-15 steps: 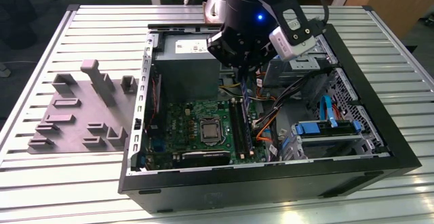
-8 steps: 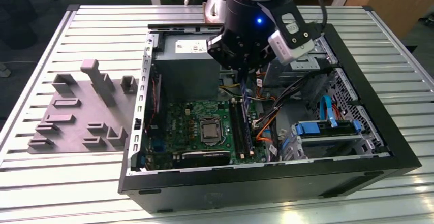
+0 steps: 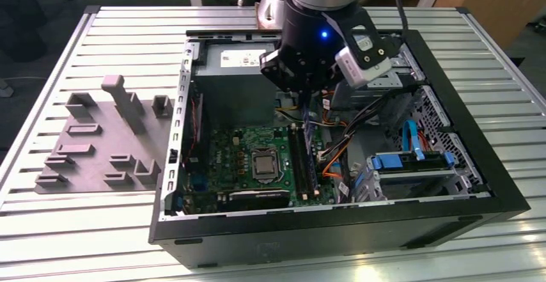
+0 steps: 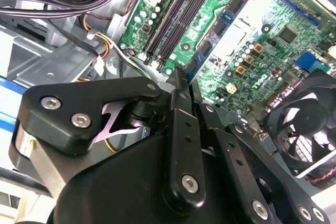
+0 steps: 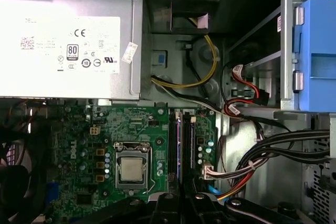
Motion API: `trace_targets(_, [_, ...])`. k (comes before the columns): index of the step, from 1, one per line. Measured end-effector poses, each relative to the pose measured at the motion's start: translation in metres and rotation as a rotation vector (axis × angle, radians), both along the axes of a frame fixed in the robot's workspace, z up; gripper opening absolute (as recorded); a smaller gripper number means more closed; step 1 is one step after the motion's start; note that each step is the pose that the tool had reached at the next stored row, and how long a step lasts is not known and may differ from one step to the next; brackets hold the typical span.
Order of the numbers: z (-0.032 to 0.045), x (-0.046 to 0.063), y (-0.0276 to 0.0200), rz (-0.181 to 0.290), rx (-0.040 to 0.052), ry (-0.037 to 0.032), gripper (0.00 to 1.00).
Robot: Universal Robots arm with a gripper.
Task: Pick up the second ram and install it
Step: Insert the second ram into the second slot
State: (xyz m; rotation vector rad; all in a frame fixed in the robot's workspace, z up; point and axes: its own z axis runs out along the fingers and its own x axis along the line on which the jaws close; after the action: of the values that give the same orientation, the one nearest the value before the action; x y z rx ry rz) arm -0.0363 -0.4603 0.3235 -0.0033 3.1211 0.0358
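— Straight ahead of the jaw tips, in the first wrist view, we see the second ram [image 5: 182, 148] edge-on: a thin purplish strip standing among the long black slots [image 5: 172, 140] of the motherboard [image 5: 136, 124].

— So how far along do we judge the job?

— We judge the pick-up done, since the stick sits at the slots and between the jaws. We cannot tell whether it is pressed fully home and latched, so the seating is what we count as open.

— And the gripper [image 4: 182, 77]?

— In the second wrist view its jaws are drawn together, with the stick pinched between them. They hang close over the slot bank.

— What does each view give us that the others lack?

— The exterior view gives us the grey fixture block [image 3: 94, 141], well away from the jaws and outside the case [image 3: 461, 199]. The first wrist view gives us the stick's line-up with the jaws, and the processor [image 5: 129, 170] off to one side of them. The second wrist view gives us the jaw tips close up, with the fan [image 4: 304, 124] beside them.
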Motion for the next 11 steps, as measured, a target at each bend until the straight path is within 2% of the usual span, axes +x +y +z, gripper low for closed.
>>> trace_targets(5, [-0.0075,0.0000,0.0000,0.000,0.0000,0.0000,0.14])
trace_targets(7, [-0.0078,0.0000,0.0000,0.000,-0.0043,0.0000,0.14])
trace_targets(11, [-0.0080,-0.0001,0.0000,0.000,-0.0043,-0.0001,0.14])
